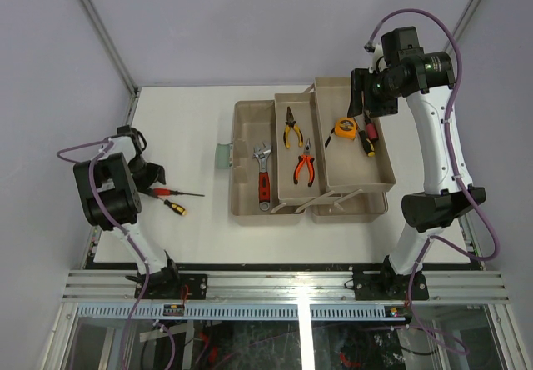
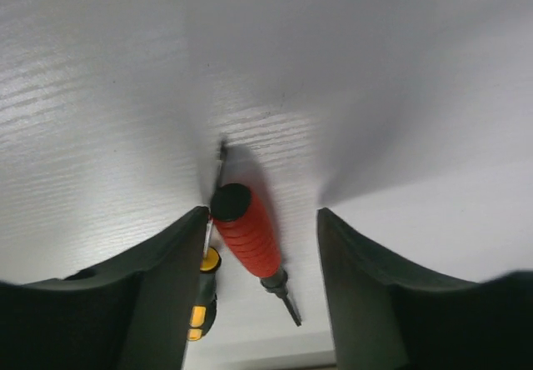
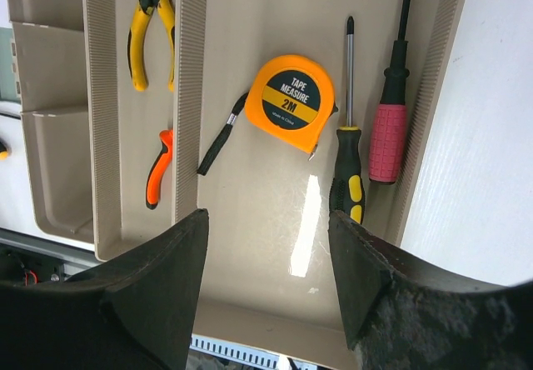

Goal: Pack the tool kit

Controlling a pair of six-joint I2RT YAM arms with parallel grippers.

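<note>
The beige toolbox [image 1: 243, 178] lies open mid-table, and its tray floor shows in the right wrist view [image 3: 266, 178]. It holds a red-handled wrench [image 1: 263, 174], yellow pliers [image 1: 291, 128], orange pliers [image 1: 305, 166], an orange tape measure [image 3: 291, 103], a black-yellow screwdriver [image 3: 348, 182] and a pink-handled screwdriver [image 3: 388, 141]. A red-handled screwdriver [image 2: 247, 235] and a small yellow-black screwdriver [image 2: 202, 303] lie on the table at left. My left gripper [image 2: 262, 217] is open, low over the table, with its fingers either side of the red handle. My right gripper [image 3: 266, 220] is open and empty above the right tray.
The toolbox's green latch [image 1: 223, 155] faces left toward the loose screwdrivers [image 1: 171, 193]. The table's left edge and the enclosure wall are close behind my left arm [image 1: 108, 188]. The right arm [image 1: 433, 137] reaches over the table's right side.
</note>
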